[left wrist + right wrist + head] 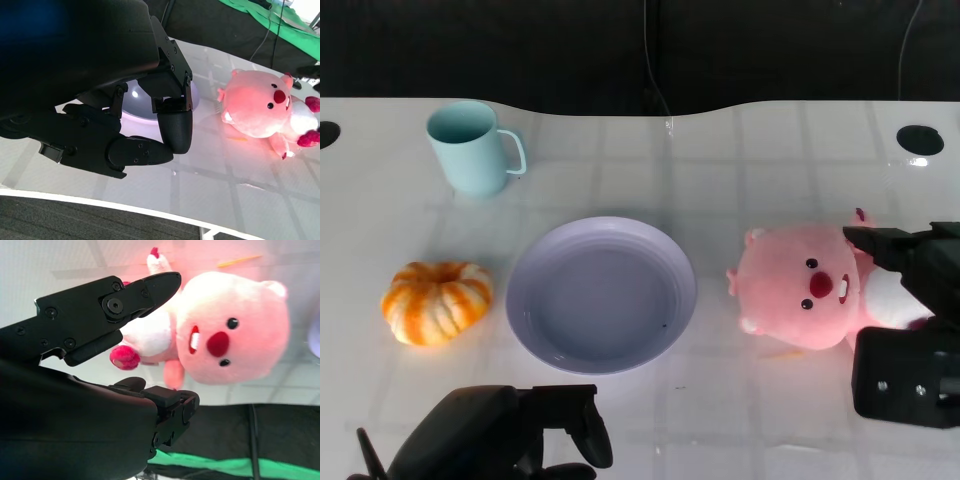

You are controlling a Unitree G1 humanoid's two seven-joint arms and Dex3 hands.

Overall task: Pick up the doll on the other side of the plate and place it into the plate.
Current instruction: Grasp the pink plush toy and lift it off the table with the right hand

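- Plate (601, 294): one round lavender plate with a raised rim, near the middle of the white table (740, 400). Nothing lies in it; its floor shows only a small dark speck near the rim on the doll's side.
- Mug (470, 147): one pale blue mug, upright, handle toward the plate's side, standing at the far left of the table, well apart from the plate. Only its upper inner wall shows, bare; its bottom is hidden.
- Doll (805, 286): one pink plush animal with a red nose, black eyes and a white belly, lying on the table just beside the plate on the robot's right, not touching the rim. It is outside the plate. In the left wrist view the doll (260, 107) lies on its back to the right of the plate (196, 97).
- Pumpkin (436, 301): one small orange-and-white striped pumpkin, on the table to the plate's left, near it but apart.
- Right hand (910, 320): at the doll's body end, fingers spread apart. In the right wrist view the right hand (100, 365) has one finger above the doll (225, 330) and another below it, with a visible gap; it grasps nothing.
- Left hand (495, 435): low at the near table edge, in front of the plate. In the left wrist view the left hand (115, 100) has its fingers curled inward with nothing between them.
- Two dark round holes, one (919, 139) at the far right and one (326, 133) at the far left.
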